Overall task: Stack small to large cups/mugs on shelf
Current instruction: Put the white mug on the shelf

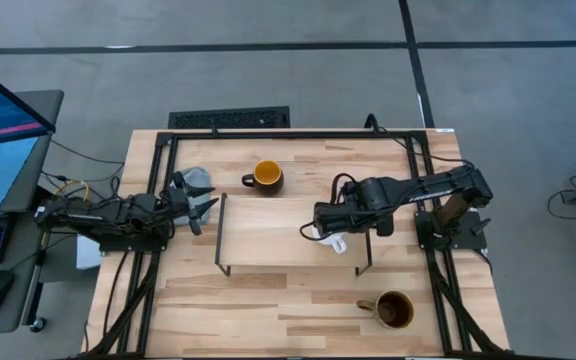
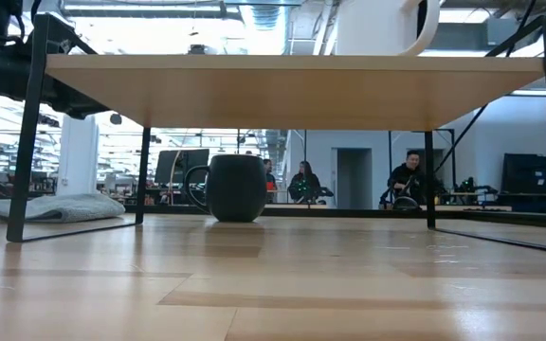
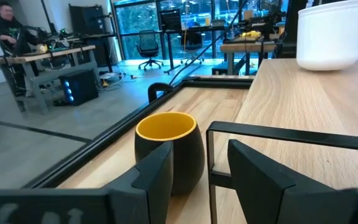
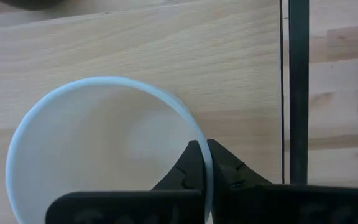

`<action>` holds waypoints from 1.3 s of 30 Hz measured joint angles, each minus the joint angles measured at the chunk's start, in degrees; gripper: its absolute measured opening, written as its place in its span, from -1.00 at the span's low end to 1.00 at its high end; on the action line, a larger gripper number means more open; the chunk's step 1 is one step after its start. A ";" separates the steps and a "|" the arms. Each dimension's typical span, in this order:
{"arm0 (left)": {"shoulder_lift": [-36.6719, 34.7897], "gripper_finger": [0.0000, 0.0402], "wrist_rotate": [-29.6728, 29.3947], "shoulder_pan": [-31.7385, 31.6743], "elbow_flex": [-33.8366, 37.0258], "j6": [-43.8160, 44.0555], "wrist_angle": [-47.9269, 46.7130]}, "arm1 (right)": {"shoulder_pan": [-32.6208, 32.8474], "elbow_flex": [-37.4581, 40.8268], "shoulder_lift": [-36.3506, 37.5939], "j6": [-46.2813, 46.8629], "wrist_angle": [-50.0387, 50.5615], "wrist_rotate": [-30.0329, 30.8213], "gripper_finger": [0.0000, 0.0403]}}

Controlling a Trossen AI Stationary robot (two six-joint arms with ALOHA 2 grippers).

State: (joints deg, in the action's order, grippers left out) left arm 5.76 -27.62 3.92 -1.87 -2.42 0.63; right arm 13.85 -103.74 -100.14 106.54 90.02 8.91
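Note:
The small white mug (image 4: 104, 155) stands upright on the right end of the light-wood shelf (image 1: 278, 235); my right gripper (image 4: 202, 149) is shut on it from above. The mug also shows in the low view (image 2: 377, 26) and the left wrist view (image 3: 331, 34). The dark mug with the yellow inside (image 1: 266, 177) stands on the tabletop beyond the shelf's far edge. The olive-brown mug (image 1: 393, 310) stands on the tabletop at the near right. My left gripper (image 1: 203, 210) is open and empty at the shelf's left end, pointing toward the dark mug (image 3: 166, 149). My right gripper pinches the white mug's rim (image 4: 199, 138), one finger inside the mug and one outside. The fingers come from above, pointing down. The mug stays upright, and its base looks to rest on the shelf board (image 2: 301, 66).
A crumpled grey cloth (image 1: 193, 182) lies on the tabletop at the far left, beside my left gripper. The shelf's thin black wire legs (image 2: 22, 142) stand at both ends. A black frame runs round the table edges (image 1: 288, 134). People sit in the room behind.

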 joint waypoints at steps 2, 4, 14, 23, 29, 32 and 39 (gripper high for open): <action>0.00 -0.27 0.00 -0.01 0.00 0.00 0.01 | -0.02 0.00 0.00 0.00 -0.01 0.01 -0.94; 0.00 -0.27 0.00 -0.02 0.00 0.00 -0.01 | -0.02 0.00 0.00 0.00 0.00 0.04 -0.94; 0.00 -0.27 0.02 -0.01 0.00 0.02 0.00 | -0.07 0.04 0.02 -0.53 0.00 0.28 -0.94; 0.00 -0.27 0.07 -0.01 0.00 0.04 0.00 | -0.07 0.04 0.07 0.30 0.00 -1.30 -0.90; 0.00 -0.27 0.09 -0.02 0.00 0.43 0.01 | -0.11 0.04 0.07 1.95 0.00 -1.57 -0.79; 0.00 -0.27 0.09 -0.02 0.00 1.32 0.01 | -0.11 0.04 0.07 1.95 0.00 -1.59 -0.79; 0.00 -0.27 0.09 -0.02 0.00 2.23 0.00 | -0.11 0.04 0.07 2.12 -0.02 -1.60 -0.75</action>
State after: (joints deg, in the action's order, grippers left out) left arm 5.76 -27.53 3.90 -1.87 -0.19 0.64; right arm 13.74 -103.70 -100.07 108.66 90.00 7.31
